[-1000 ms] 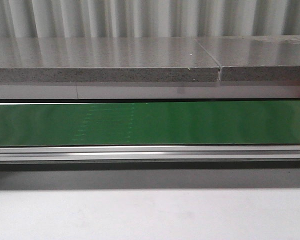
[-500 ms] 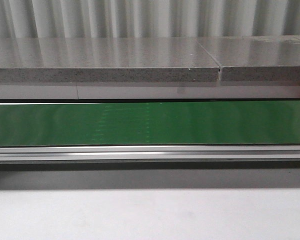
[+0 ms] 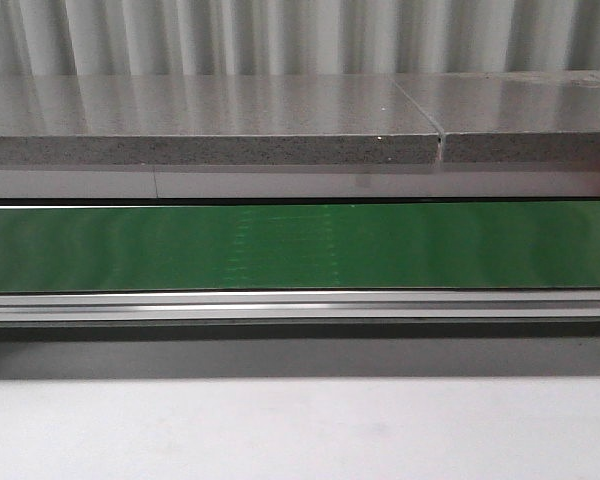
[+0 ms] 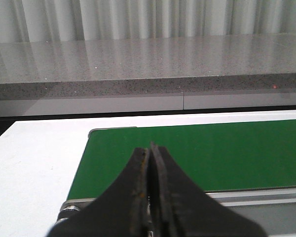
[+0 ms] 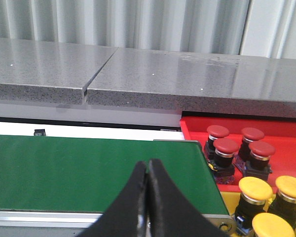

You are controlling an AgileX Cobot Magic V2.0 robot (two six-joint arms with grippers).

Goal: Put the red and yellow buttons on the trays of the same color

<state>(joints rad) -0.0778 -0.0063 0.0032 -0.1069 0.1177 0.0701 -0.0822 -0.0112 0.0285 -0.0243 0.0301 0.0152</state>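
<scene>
Green conveyor belt (image 3: pixel 300 247) carries no button. Four red buttons (image 5: pixel 227 146) already sit in the red tray (image 5: pixel 286 158), and three yellow buttons (image 5: pixel 255 189) in the yellow tray (image 5: pixel 226 195). Left gripper (image 4: pixel 151 150) and right gripper (image 5: pixel 147 166) are both closed and hold nothing, so much seems done.

Left end effector (image 4: pixel 150 148) and right end effector (image 5: pixel 147 164) both have fingers pressed together, holding nothing.
</scene>
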